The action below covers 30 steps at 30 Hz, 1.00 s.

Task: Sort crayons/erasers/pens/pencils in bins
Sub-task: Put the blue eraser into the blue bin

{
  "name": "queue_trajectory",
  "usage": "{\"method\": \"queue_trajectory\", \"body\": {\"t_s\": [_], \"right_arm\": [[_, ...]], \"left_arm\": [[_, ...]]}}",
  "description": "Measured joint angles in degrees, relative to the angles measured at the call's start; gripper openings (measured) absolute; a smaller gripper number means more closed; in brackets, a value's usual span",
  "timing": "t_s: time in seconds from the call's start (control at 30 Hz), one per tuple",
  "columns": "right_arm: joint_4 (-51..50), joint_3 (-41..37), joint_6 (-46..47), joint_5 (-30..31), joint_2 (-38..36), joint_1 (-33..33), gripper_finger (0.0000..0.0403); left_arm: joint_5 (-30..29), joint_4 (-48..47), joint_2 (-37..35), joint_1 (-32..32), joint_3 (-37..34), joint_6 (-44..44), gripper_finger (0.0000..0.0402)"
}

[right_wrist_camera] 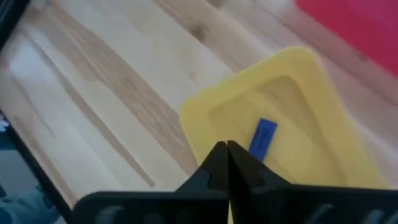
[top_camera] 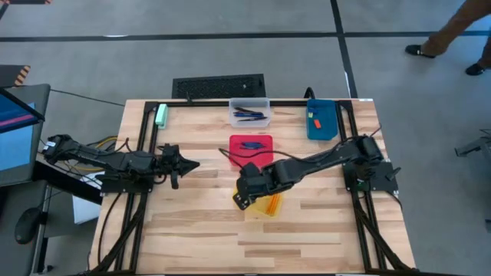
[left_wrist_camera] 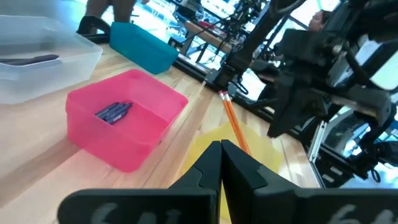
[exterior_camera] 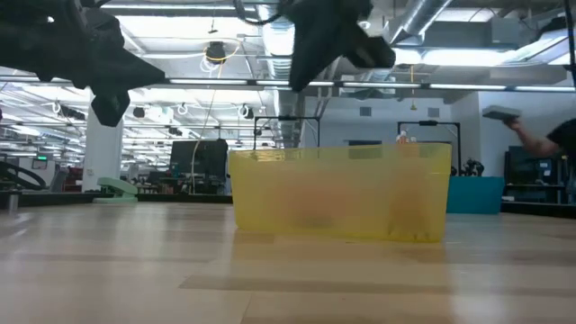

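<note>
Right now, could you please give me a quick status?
Right gripper shut, empty, above yellow bin. Left gripper shut, idle at table's left. Blue crayon lies in yellow bin.

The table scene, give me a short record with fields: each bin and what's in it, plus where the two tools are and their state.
clear bin: dark pens
red bin: blue crayons
blue bin: small orange-red piece, too small to identify
yellow bin: orange pencils, one short blue piece
pale green block: loose at the table's far left corner
left tool: shut, empty, waiting at the left side
right tool: shut, empty, above the yellow bin
</note>
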Motion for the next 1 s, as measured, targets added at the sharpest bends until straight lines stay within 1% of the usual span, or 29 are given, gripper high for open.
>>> {"method": "queue_trajectory", "body": {"t_s": [0.03, 0.1, 0.37, 0.47, 0.6, 0.77, 0.9, 1.0], "right_arm": [[0.08, 0.13, 0.77, -0.13, 0.59, 0.10, 0.0009], [-0.12, 0.18, 2.25, -0.82, 1.83, 0.42, 0.0020], [0.17, 0.25, 2.34, -4.14, 6.32, -1.40, 0.0138], [0.03, 0.22, 2.45, -4.98, 8.62, -2.27, 0.0170], [0.03, 0.24, 3.78, -6.38, 10.93, -2.74, 0.0201], [-0.34, 0.23, 5.82, -6.41, 13.08, -3.05, 0.0220], [-0.23, 0.24, 6.81, -6.60, 14.89, -3.18, 0.0216], [-2.01, 0.13, 6.97, -6.59, 15.46, -3.46, 0.0210]], "left_arm": [[0.35, -0.09, 0.00, 0.00, 0.00, 0.32, 0.0000], [1.00, -0.18, 0.00, 0.00, 0.00, 0.81, 0.0000], [2.93, -1.88, -0.13, 0.00, -0.02, 0.92, 0.0000], [3.79, -2.32, -0.11, 0.00, -0.02, 0.91, 0.0000], [3.99, -2.52, -0.11, -0.02, -0.02, 0.92, 0.0000], [4.89, -2.67, -0.11, 0.00, -0.02, 0.90, 0.0000], [5.11, -2.69, -0.11, 0.00, -0.02, 0.90, 0.0000], [5.13, -2.83, -0.11, -0.01, -0.02, 0.90, 0.0000]]}}
